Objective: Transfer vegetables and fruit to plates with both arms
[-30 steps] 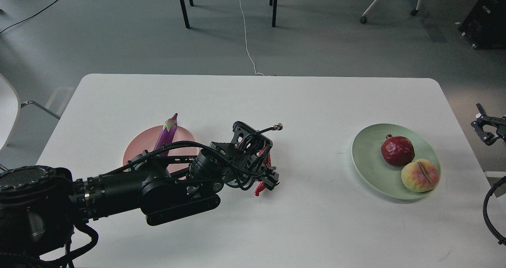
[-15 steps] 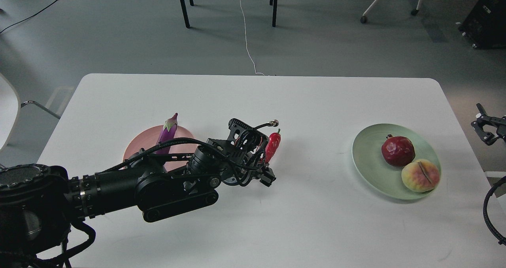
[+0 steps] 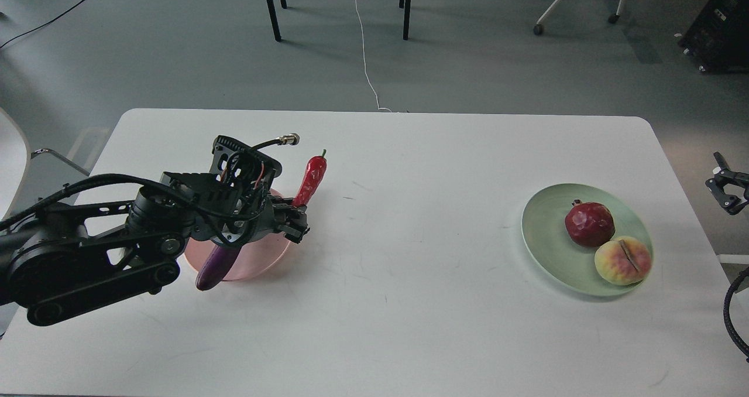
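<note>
My left gripper (image 3: 297,216) is shut on the lower end of the red chili pepper (image 3: 311,177) and holds it upright above the right rim of the pale pink plate (image 3: 263,257). The purple eggplant (image 3: 215,268) lies on that plate, its upper part hidden behind my arm and its tip past the front rim. The pale green plate (image 3: 547,242) at the right holds the dark red pomegranate (image 3: 588,223) and the yellow-pink peach (image 3: 622,260). My right gripper (image 3: 725,190) is at the frame's right edge, off the table and empty; its fingers stand apart.
The white table (image 3: 409,303) spans the view. Chair and table legs (image 3: 270,4) and cables lie on the grey floor beyond the far edge. A white chair (image 3: 11,157) stands at the left.
My left gripper has lifted the chili off the table and carried it left and back, from the table's middle to over the pink plate. The right gripper has barely moved.
</note>
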`<act>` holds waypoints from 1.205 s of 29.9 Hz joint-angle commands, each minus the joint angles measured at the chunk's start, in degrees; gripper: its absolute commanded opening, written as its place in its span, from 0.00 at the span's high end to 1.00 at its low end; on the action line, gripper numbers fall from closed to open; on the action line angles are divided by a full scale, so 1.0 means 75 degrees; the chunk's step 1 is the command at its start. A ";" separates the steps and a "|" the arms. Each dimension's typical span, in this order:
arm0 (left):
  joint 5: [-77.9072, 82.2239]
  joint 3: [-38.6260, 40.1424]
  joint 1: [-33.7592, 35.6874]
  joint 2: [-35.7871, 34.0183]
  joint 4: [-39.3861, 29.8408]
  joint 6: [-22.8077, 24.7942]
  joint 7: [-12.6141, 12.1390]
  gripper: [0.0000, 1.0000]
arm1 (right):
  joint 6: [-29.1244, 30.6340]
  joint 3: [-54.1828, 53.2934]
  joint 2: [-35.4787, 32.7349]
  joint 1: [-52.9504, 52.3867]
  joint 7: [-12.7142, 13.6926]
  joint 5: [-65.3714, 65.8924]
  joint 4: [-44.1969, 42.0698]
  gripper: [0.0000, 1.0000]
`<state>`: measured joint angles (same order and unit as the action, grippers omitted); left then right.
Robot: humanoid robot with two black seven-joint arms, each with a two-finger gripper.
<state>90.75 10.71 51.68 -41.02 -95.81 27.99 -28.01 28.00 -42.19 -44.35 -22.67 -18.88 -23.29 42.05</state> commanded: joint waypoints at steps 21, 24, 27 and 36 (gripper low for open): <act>0.0028 0.0013 -0.0774 -0.0637 -0.0034 0.0002 0.0001 0.26 | 0.0000 0.0024 -0.0240 -0.0001 -0.0002 0.0011 0.0076 0.01; 0.0005 0.0246 -0.0774 -0.0625 -0.0022 0.0002 0.0001 0.19 | 0.0000 0.0012 -0.0240 -0.0001 0.0010 0.0011 0.0065 0.01; -0.0077 0.1123 -0.0762 -0.0532 0.0176 0.0002 0.0001 0.14 | 0.0000 0.0024 -0.0240 -0.0013 0.0010 0.0023 0.0018 0.01; -0.2416 0.4345 -0.0692 0.0697 0.2811 0.0002 0.0066 0.03 | 0.0000 0.0035 -0.0158 -0.0925 0.0010 0.0058 -0.0484 0.01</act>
<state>81.13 35.85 46.37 -39.52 -80.68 28.00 -28.04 28.00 -41.85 -46.03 -26.18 -18.82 -22.86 40.59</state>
